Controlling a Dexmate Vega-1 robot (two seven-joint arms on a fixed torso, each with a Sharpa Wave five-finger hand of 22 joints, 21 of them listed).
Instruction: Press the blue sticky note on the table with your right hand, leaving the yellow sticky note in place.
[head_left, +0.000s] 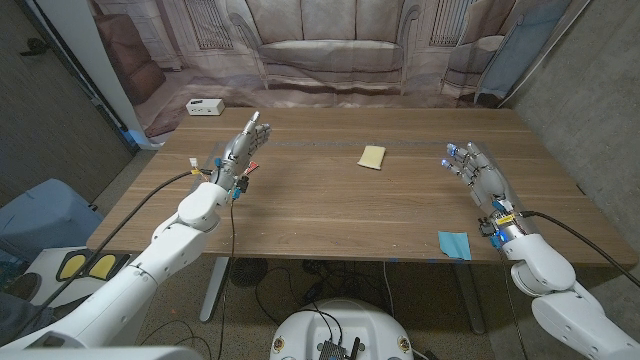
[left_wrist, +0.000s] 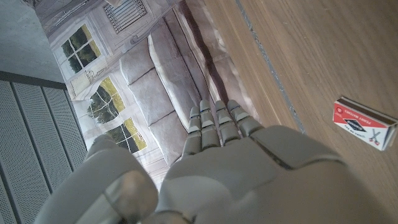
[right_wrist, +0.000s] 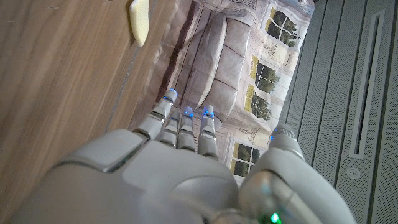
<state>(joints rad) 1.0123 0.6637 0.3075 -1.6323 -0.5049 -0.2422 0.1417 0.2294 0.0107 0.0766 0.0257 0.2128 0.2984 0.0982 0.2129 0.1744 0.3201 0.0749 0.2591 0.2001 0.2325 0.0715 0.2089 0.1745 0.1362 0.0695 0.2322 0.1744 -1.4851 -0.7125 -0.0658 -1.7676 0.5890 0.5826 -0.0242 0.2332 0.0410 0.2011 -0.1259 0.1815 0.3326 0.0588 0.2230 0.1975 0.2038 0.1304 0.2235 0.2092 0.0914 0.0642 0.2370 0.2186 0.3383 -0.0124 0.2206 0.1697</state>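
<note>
Though flat, square blue sticky note (head_left: 454, 245)

The head view looks down from above the near edge of the brown wooden table (head_left: 330, 200) toward a printed sofa backdrop (head_left: 330, 50). Each wrist view sits close behind its own hand, looking along the fingers across the tabletop to that backdrop. The pale yellow square sticky note (head_left: 372, 157) appears in both head and right wrist views (right_wrist: 139, 22).
</note>
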